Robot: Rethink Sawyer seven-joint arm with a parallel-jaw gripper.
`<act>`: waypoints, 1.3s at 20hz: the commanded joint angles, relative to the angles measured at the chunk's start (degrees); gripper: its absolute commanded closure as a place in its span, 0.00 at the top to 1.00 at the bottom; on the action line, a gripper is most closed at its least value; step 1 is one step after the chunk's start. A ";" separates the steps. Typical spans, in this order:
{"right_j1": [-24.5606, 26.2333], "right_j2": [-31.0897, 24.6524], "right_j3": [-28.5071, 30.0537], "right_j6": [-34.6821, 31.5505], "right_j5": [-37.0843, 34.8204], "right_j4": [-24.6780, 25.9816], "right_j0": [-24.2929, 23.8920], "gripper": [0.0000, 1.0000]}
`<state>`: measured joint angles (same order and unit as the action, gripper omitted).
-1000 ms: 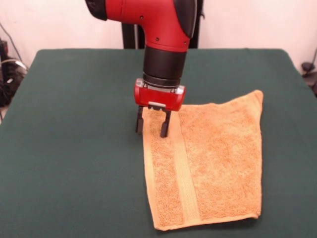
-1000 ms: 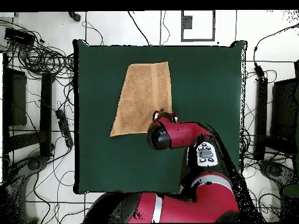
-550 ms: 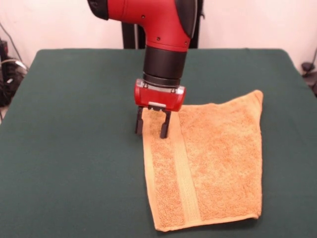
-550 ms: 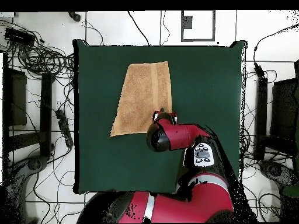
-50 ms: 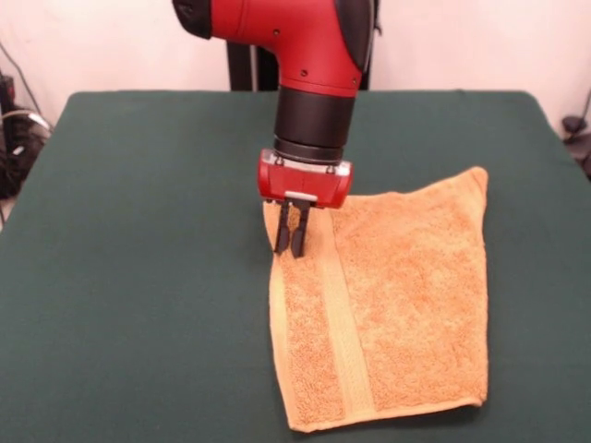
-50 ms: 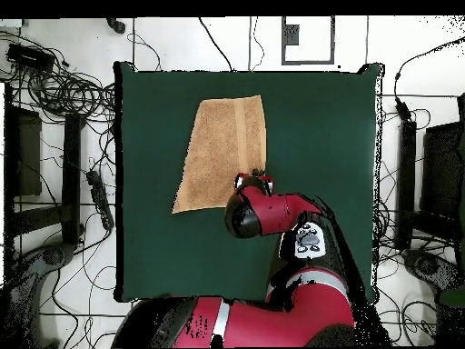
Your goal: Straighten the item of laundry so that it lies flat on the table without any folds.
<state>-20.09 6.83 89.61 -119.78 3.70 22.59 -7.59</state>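
Observation:
The item of laundry, an orange-tan towel, lies on the dark green table right of centre, near the front edge. One woven band runs along its left side. Its far right corner juts out, so the outline is skewed. My gripper points down at a slant at the towel's far left corner, fingers shut together with the cloth pinched at that edge. In the overhead view the towel sits on the table, and the gripper shows at its corner.
Cables and dark equipment lie on the floor around the table. A black post stands behind the table's far edge.
The fingers stood apart over the towel's far left edge and have now closed together on it. The gripper has shifted slightly onto the towel. The towel has not moved.

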 commanded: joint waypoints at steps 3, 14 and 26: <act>5.97 -4.41 4.22 -6.01 -0.43 0.08 0.93 0.00; -0.91 -5.40 11.15 -5.85 -3.31 0.79 -1.13 0.00; -13.76 -8.49 23.23 -0.89 -6.57 6.38 -12.61 0.00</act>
<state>-30.08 4.37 103.53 -119.78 3.70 25.73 -17.16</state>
